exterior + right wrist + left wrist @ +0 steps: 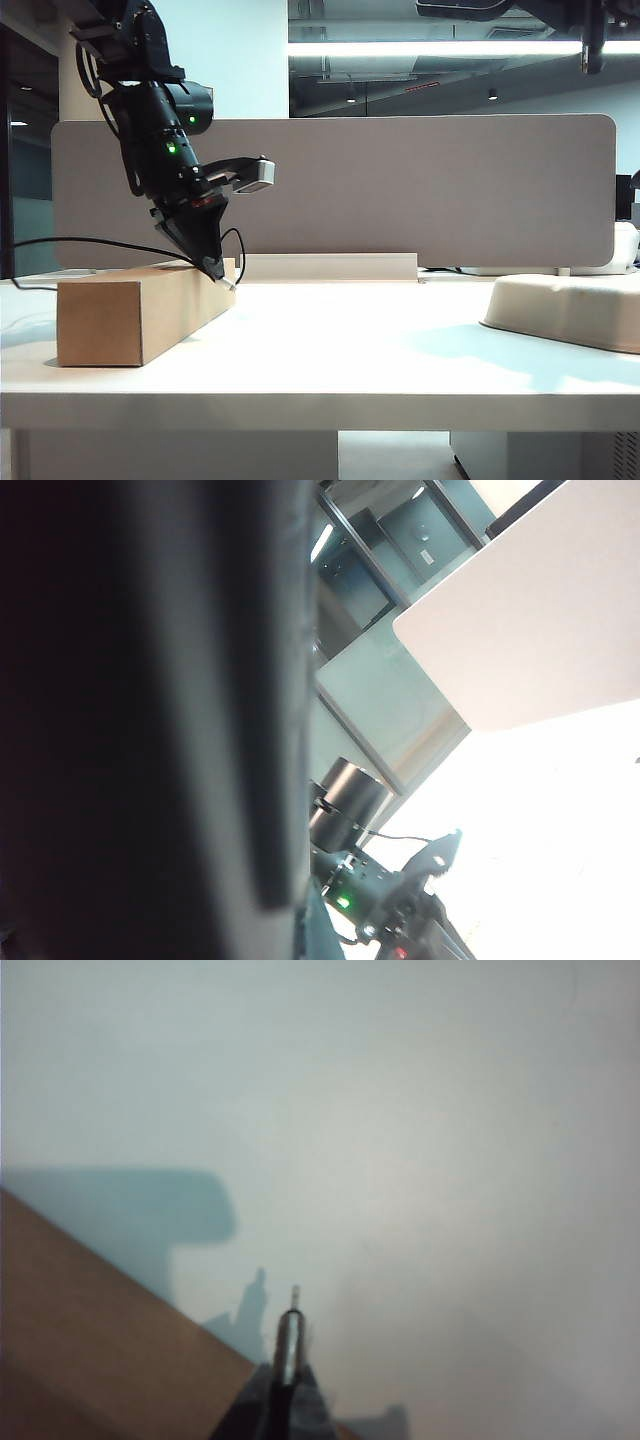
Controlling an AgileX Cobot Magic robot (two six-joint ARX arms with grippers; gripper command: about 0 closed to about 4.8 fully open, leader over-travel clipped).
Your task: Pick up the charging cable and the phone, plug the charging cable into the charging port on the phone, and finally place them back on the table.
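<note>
My left gripper [214, 266] points steeply down over the far end of the cardboard box, shut on the charging cable [90, 241]. The black cord trails off to the left, and the silvery plug tip [293, 1312] sticks out past the fingertips [285, 1400] above the white table [350, 340]. My right gripper [594, 52] hangs high at the upper right, mostly cut off by the frame edge. In the right wrist view a broad, blurred dark slab, the phone [150, 720], fills the side nearest the camera and is held in that gripper. The charging port is not visible.
A long brown cardboard box [140, 308] lies on the left of the table, directly under the left gripper. A beige shallow tray [570, 310] sits at the right. A grey partition panel [400, 190] runs along the back.
</note>
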